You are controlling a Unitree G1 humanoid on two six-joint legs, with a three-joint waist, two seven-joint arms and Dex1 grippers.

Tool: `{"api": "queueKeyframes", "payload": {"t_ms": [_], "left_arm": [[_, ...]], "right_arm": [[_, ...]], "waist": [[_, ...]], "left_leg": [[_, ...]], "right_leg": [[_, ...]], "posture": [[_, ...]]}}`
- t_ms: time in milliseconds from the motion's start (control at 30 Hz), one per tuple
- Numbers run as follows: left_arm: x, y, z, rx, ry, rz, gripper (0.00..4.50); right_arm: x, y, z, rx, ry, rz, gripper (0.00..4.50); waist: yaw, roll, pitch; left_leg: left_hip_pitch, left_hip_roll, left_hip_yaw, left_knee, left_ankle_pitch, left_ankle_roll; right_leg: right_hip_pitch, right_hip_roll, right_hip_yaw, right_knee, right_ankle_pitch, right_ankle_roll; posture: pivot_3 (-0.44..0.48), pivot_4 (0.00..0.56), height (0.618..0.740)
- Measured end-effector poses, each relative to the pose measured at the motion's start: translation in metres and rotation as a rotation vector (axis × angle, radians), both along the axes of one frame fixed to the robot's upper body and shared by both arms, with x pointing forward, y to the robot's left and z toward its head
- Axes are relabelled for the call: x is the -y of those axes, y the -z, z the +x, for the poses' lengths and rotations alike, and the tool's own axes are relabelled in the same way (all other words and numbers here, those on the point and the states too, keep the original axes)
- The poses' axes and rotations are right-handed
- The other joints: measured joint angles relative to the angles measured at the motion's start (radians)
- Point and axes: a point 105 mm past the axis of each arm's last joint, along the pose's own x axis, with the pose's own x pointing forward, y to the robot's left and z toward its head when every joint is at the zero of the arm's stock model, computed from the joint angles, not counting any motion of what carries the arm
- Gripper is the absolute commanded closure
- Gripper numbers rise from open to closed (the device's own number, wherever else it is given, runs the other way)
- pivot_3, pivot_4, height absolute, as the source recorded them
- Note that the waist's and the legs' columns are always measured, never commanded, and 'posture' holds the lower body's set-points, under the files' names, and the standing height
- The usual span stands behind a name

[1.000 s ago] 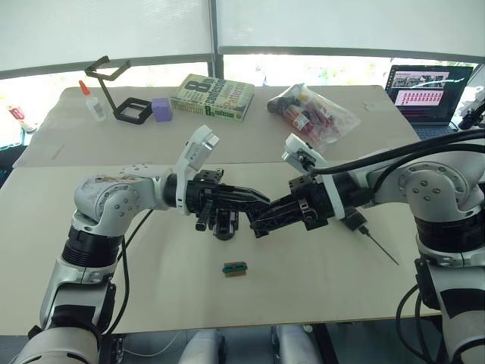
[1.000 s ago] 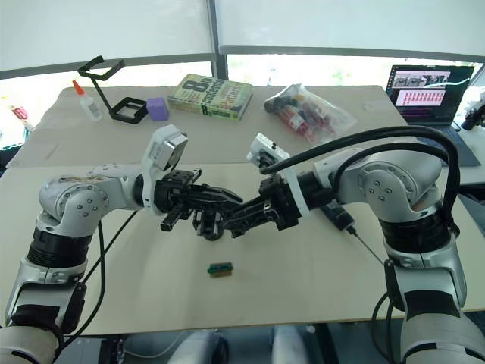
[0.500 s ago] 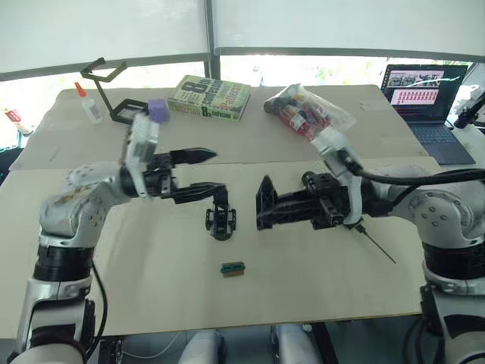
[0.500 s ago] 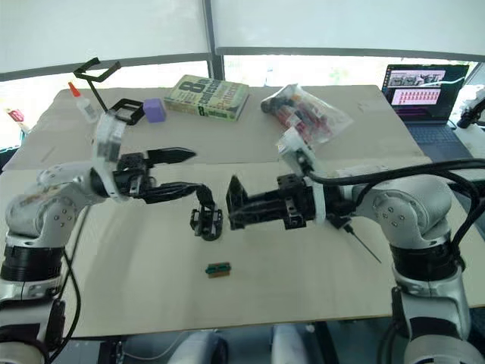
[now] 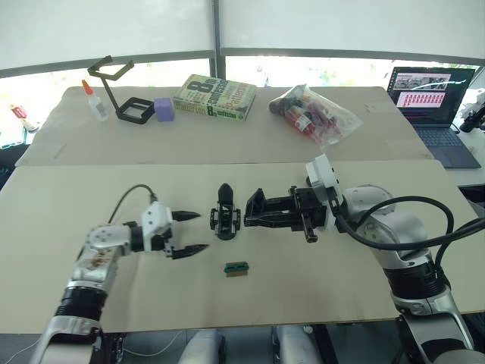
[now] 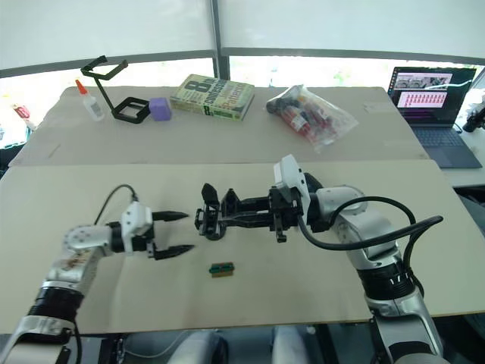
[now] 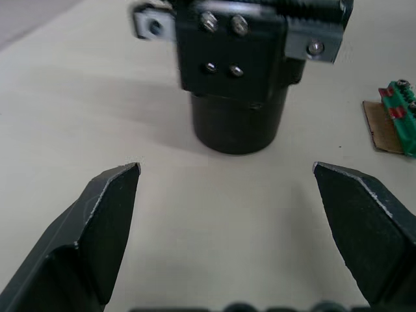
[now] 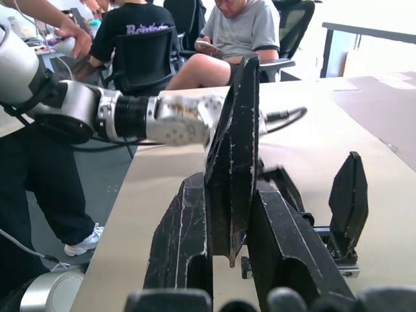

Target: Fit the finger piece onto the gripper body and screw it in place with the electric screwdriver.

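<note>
Black finger piece clamped in right end effector, just beside gripper body. Left end effector apart, empty. Steady body first, then seat piece squarely.

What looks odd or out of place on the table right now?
Nothing is spilled or broken. The gripper body stands upright on the table. The right pincer holds the finger piece beside it, not yet fitted. A small green block lies loose nearby. The left pincer is open and holds nothing.
</note>
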Motion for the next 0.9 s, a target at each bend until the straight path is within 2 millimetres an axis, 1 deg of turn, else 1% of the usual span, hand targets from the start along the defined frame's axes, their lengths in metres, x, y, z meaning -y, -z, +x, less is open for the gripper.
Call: {"api": "queueKeyframes", "payload": {"t_ms": [100,267,400,500,600,633,700,767,900], "left_arm": [[0.015,0.002,0.001,-0.012,0.05,-0.025,0.0],[0.028,0.002,0.009,0.014,0.084,-0.037,0.0],[0.031,0.001,0.019,0.025,0.078,-0.037,0.0],[0.031,0.001,0.021,0.024,0.086,-0.033,0.0],[0.03,0.002,0.021,0.009,0.098,-0.03,0.81],[0.03,0.002,0.022,0.003,0.101,-0.031,1.38],[0.03,0.002,0.022,-0.007,0.105,-0.037,2.22],[0.03,0.003,0.021,-0.01,0.112,-0.037,2.21],[0.034,0.004,0.021,-0.002,0.116,-0.04,2.21]], "right_arm": [[0.0,0.003,-0.006,-0.025,-0.031,-0.015,4.12],[0.001,0.007,-0.008,-0.045,-0.046,-0.047,4.12],[0.002,0.008,-0.01,-0.051,-0.046,-0.049,4.12],[0.004,0.015,-0.013,-0.072,-0.046,-0.051,4.12],[0.005,0.018,-0.015,-0.082,-0.043,-0.054,4.12],[0.005,0.018,-0.015,-0.08,-0.043,-0.053,4.12],[0.004,0.017,-0.013,-0.064,-0.033,-0.049,4.12],[0.002,0.017,-0.01,-0.048,-0.016,-0.033,4.12],[-0.007,0.02,0.003,-0.016,0.034,0.018,4.12]], "waist": [[0.0,0.0,0.0],[0.002,0.0,0.0],[0.008,0.001,0.0],[0.008,0.001,0.0],[0.006,0.001,-0.001],[0.005,0.001,-0.001],[0.005,0.001,-0.001],[0.005,0.001,-0.001],[0.007,0.002,-0.001]], "left_leg": [[0.001,0.001,0.0,0.0,0.0,0.0],[0.002,0.0,0.0,0.0,0.0,0.0],[0.002,0.0,-0.001,0.002,0.0,0.0],[0.002,0.0,-0.001,0.002,0.0,0.0],[0.002,0.0,-0.001,0.003,0.0,0.0],[0.003,0.0,-0.001,0.003,0.0,0.0],[0.004,0.0,-0.001,0.003,0.0,0.001],[0.004,0.0,-0.001,0.003,0.0,0.001],[0.005,0.0,-0.001,0.003,0.0,0.001]], "right_leg": [[0.001,0.0,0.0,0.0,0.0,-0.001],[0.002,0.0,0.0,0.0,0.0,-0.001],[0.003,0.0,-0.001,0.0,0.0,-0.001],[0.004,0.0,-0.001,0.0,0.0,-0.001],[0.004,0.0,-0.001,0.0,0.0,0.0],[0.004,0.0,-0.001,-0.001,0.0,0.0],[0.004,0.0,-0.001,-0.001,0.0,0.0],[0.005,0.0,-0.001,-0.001,0.0,0.0],[0.006,0.0,-0.001,0.0,0.0,0.0]], "posture": [[0.0,0.15,0.74],[0.0,0.15,0.74],[0.0,0.15,0.74],[0.0,0.15,0.74],[0.0,0.15,0.74],[0.0,0.15,0.74],[0.0,0.15,0.74],[0.0,0.15,0.74],[0.0,0.15,0.74]]}}
